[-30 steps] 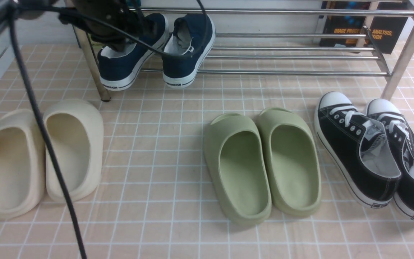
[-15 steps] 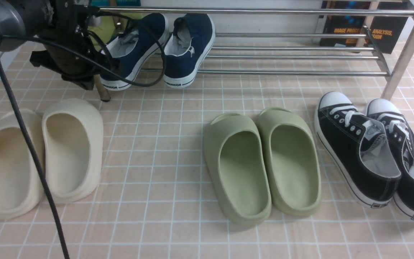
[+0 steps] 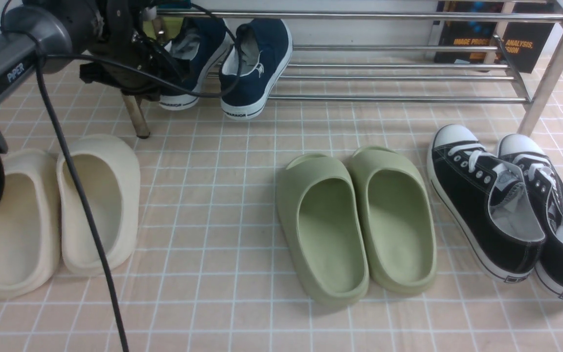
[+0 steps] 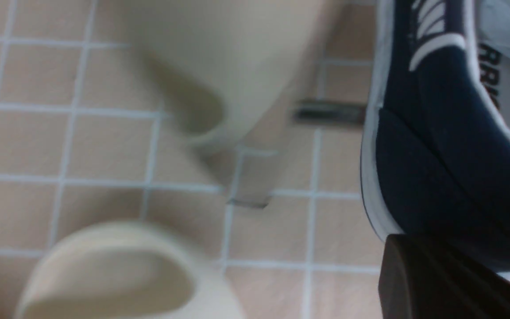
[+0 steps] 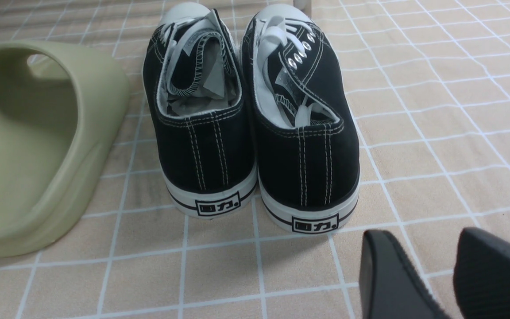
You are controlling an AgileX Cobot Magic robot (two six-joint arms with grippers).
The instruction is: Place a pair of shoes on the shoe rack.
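left gripper [image 3: 154, 80] closed, tips hidden behind wrist and cables [image 3: 81, 195], against left navy shoe [image 3: 198, 54], actual grip unclear, right navy shoe [image 3: 257, 63] beside it, both tilted on rack [image 3: 399, 98] far left, heels over near bar, right gripper [image 5: 423, 237] slightly apart, empty, near black sneakers [image 5: 255, 124], fingers cut off by frame

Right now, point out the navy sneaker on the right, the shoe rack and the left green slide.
right navy slip-on sneaker [image 3: 254, 88], front view, navy canvas side near the heel.
shoe rack [image 3: 408, 99], front view, front lower chrome bar.
left green foam slide [image 3: 328, 230], front view, middle of the footbed.
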